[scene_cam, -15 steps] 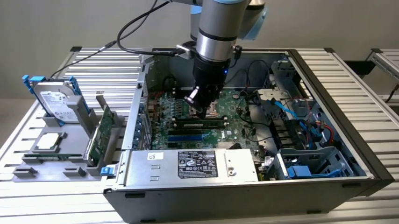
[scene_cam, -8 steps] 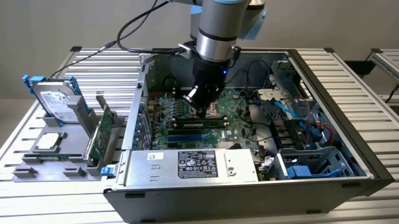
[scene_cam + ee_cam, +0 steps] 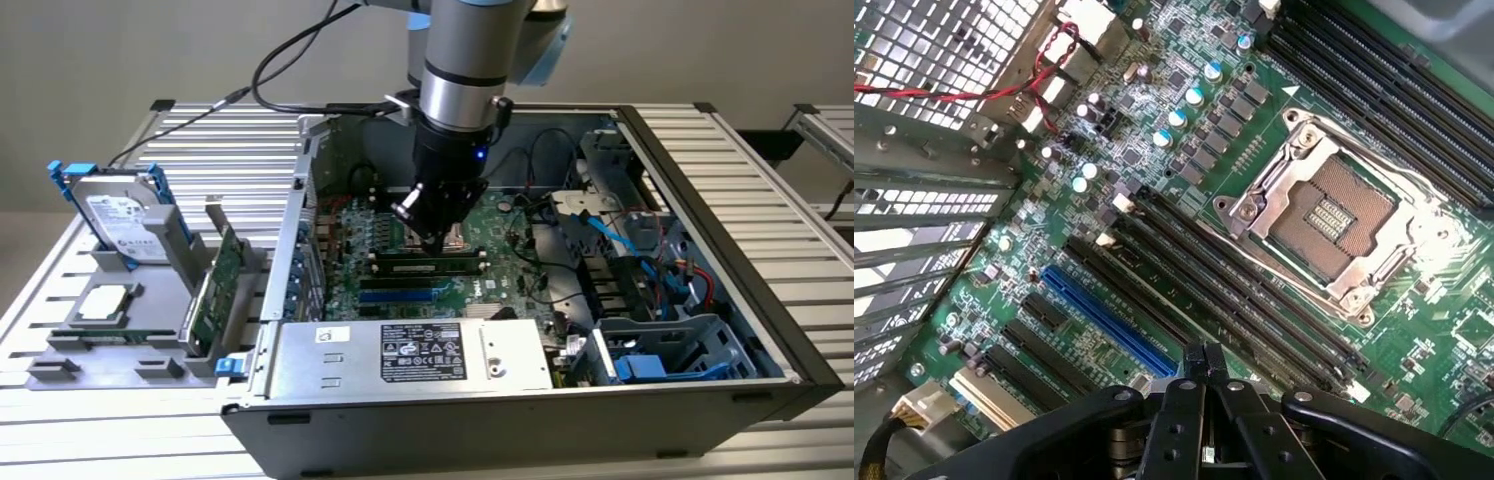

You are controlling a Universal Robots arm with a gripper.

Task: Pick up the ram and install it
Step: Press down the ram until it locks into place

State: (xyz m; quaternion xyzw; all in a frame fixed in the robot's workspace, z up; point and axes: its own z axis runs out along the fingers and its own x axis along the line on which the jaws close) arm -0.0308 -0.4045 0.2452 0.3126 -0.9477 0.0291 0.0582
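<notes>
The ram (image 3: 427, 266), a long narrow stick with dark chips, stands on edge in a memory slot of the motherboard (image 3: 507, 250) inside the open computer case. My gripper (image 3: 441, 241) hangs just above the ram's far edge, tilted, and whether it touches the ram I cannot tell. In the wrist view the gripper (image 3: 1205, 360) is shut, its black fingertips pressed together with nothing between them. They hover over the row of black memory slots (image 3: 1234, 290), beside the silver CPU socket (image 3: 1334, 215).
A power supply (image 3: 414, 355) fills the case's near side and a drive cage (image 3: 667, 350) with blue cables sits at the exterior view's right. Outside the case, at the exterior view's left, a green expansion card (image 3: 220, 285) and a silver hard drive (image 3: 120, 215) stand in a grey holder. A blue slot (image 3: 1104, 315) runs beside the memory slots.
</notes>
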